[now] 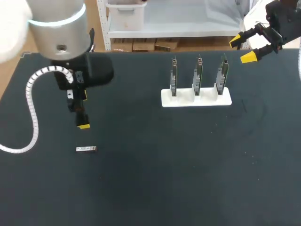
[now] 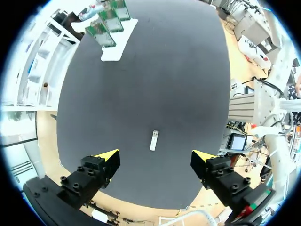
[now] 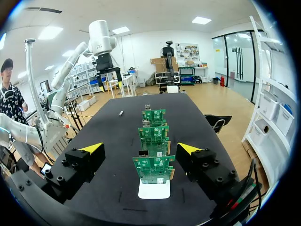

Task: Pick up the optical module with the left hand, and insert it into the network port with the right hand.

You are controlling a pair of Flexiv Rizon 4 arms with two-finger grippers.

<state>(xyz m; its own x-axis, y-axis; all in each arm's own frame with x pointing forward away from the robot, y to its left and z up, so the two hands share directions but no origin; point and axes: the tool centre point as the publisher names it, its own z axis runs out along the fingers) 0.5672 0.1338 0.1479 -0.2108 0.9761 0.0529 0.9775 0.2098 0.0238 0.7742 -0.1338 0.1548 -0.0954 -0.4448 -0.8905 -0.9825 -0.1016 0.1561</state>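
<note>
Dark matte surface (image 1: pixel 150 188). The optical module (image 1: pixel 86 149) lay flat on it at the left: a small, slim, silvery bar, touching nothing. The left arm (image 1: pixel 59 28) hung above it, jaws spread wide and empty. In the left wrist view the module (image 2: pixel 154 140) sat just ahead of the gap between the yellow tips (image 2: pixel 107 155). A white holder (image 1: pixel 196 97) stood well apart from it to the right, with three green boards (image 1: pixel 198 75) upright in a row. The right arm (image 1: pixel 277 21) was at the far right edge beyond the holder, jaws also wide and empty, with the row of boards (image 3: pixel 154 169) straight ahead of them.
</note>
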